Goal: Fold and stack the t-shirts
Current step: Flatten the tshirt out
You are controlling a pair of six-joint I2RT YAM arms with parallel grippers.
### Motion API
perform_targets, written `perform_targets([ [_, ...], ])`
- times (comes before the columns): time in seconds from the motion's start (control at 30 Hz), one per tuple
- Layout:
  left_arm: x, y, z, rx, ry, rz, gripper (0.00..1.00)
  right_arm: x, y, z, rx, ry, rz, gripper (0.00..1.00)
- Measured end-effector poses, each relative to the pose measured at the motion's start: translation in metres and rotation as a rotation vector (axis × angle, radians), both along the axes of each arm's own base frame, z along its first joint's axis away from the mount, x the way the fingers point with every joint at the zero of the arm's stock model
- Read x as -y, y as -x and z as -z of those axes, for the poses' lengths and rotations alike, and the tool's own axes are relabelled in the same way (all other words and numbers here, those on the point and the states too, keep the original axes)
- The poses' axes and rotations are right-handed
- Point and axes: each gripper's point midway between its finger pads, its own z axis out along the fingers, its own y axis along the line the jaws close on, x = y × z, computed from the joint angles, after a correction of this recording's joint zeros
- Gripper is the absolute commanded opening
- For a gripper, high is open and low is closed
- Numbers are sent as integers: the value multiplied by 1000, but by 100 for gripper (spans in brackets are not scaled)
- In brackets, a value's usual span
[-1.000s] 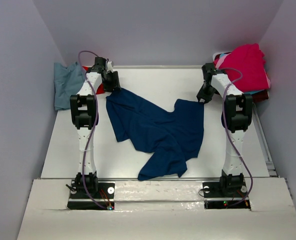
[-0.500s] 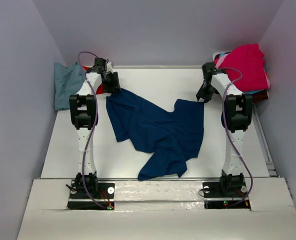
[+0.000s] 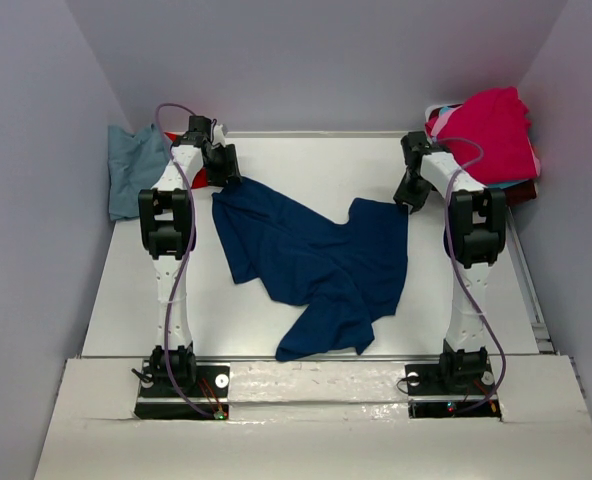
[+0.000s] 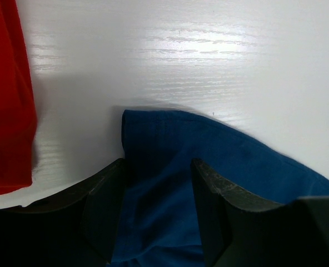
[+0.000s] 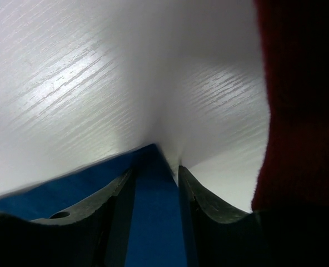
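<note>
A rumpled navy cloth t-shirt (image 3: 316, 265) lies spread across the white table (image 3: 306, 160), each far corner at a gripper. A dusty blue-grey tee (image 3: 136, 170) sits far left; a magenta-topped heap of tees (image 3: 491, 135) far right.

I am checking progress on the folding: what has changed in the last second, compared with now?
The right gripper shifted slightly, still at the far right corner of the navy shirt. The left gripper stays at the far left corner. The shirt and both piles lie unchanged.
</note>
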Motion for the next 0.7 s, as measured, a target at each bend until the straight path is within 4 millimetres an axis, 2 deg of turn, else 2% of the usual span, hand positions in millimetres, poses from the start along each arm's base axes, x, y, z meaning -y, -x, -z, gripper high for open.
perform_targets([
  [0.7, 1, 3, 0, -10, 8, -4, 61, -6, 7, 5, 29, -16, -17, 42],
])
